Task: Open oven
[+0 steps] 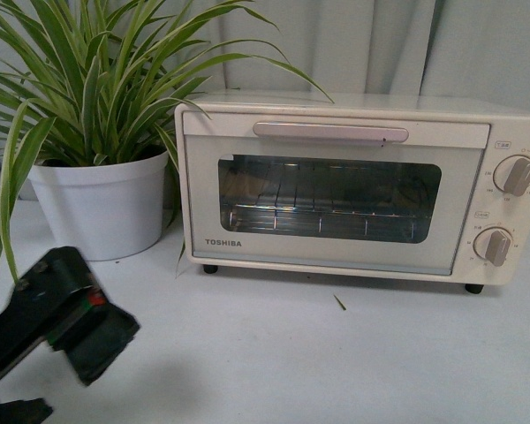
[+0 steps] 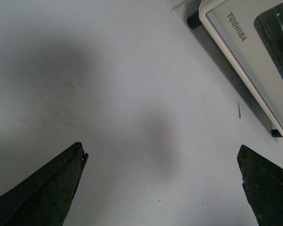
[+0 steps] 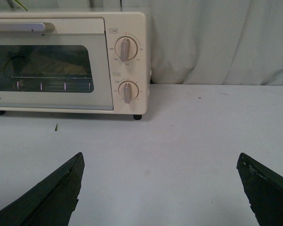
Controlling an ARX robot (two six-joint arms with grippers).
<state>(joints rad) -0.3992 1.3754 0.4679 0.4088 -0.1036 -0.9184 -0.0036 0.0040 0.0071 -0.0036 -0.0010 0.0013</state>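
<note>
I see the cream-white boxy Toshiba toaster oven (image 1: 353, 190) at the back of the white table (image 1: 291, 353), door shut, with a wire rack (image 1: 322, 219) inside, probably mid-height given the glare. A white plant pot (image 1: 97, 208) stands just beside it. Open tabletop lies before the door. Left gripper (image 2: 160, 155) is spread wide over the table, and right gripper (image 3: 160, 160) is spread too.

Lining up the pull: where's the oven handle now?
Front view: the handle runs across the top of the closed oven door, above the glass window, right of the potted plant.
</note>
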